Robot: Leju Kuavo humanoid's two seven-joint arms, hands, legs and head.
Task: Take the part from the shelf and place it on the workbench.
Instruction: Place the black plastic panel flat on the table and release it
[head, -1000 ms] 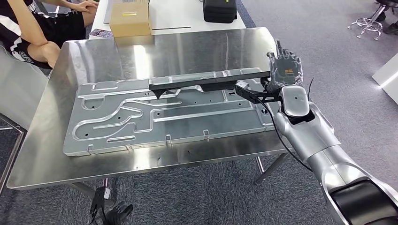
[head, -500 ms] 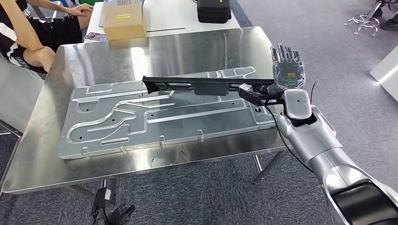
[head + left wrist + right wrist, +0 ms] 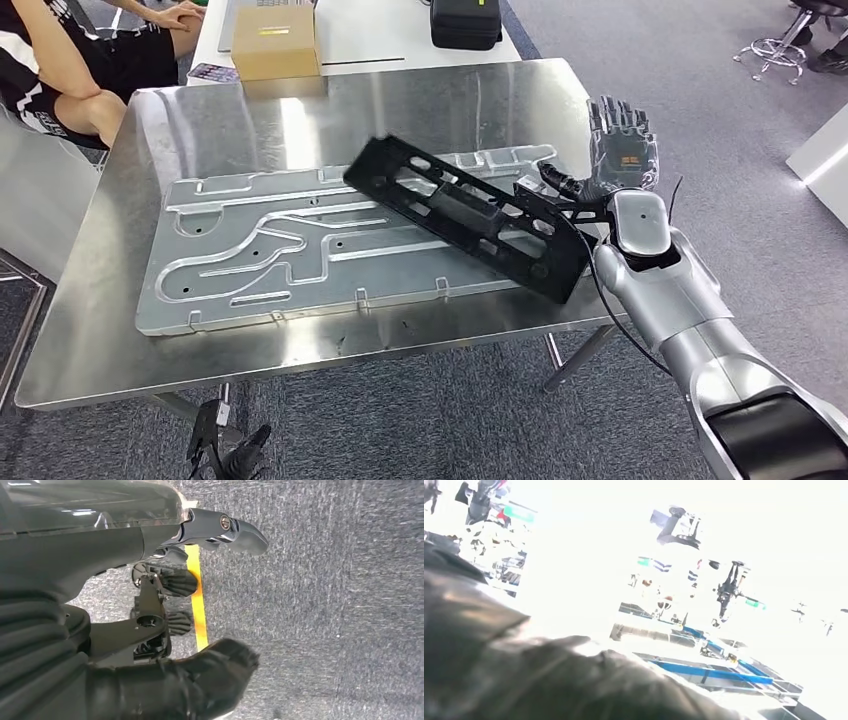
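The long black slotted part [image 3: 470, 215] lies tilted and slantwise over the right half of the ribbed aluminium plate [image 3: 260, 260] on the steel workbench [image 3: 240, 120]. Its flat face is turned up and its near end reaches the bench's right front edge. My right hand [image 3: 622, 150] stands just right of the part at the bench's edge, fingers spread and pointing up, gripping nothing. In the washed-out right wrist view the hand [image 3: 524, 680] is a dark blur. My left hand [image 3: 232, 452] hangs below the bench front; in its wrist view it [image 3: 165, 630] holds nothing above grey carpet.
A person [image 3: 60, 70] sits at the bench's far left corner. Behind the bench a white table [image 3: 370, 35] carries a cardboard box [image 3: 275, 40] and a black case [image 3: 465, 22]. A stool [image 3: 800, 45] stands far right on the carpet.
The part hung level and edge-on beside my right hand; now it has tipped over, face up and slanted across the plate. The head view shifted slightly.
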